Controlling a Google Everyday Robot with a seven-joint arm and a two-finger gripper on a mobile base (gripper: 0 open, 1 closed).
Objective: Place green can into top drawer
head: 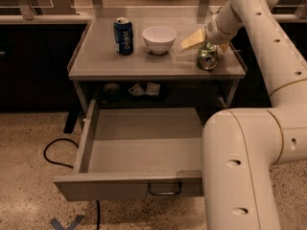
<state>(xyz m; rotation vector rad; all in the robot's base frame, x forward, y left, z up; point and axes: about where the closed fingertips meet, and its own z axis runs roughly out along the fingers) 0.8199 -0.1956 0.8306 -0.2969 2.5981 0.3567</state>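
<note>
Relation that matters: green can (208,57) directly beneath gripper (205,46), by right edge of worktop (100,63), nearer front-right corner than back-right. Gripper spread: one pale finger (191,40) angled out toward white bowl (159,38), the other just peeking past can's right side, can in the gap between. Contact with can: cannot tell. Reaches in from back-right corner, wrist above can. Long axis of can about level, pointing toward front edge, silvery end facing forward; dented, so hard to call. Single arm, so no choice of side.

Judging from this, next move looks like a close across can's width, with no sideways shift needed.

Also on worktop: blue can (123,36) toward left edge, well apart from gripper; white bowl between the two cans, near the outstretched finger, likeliest thing to get clipped.

Target top drawer (110,188) pulled out below front edge of worktop, handle (164,191) at centre of front panel. Lies forward, down and left of can, so likely carry path: over front edge, then down.
</note>
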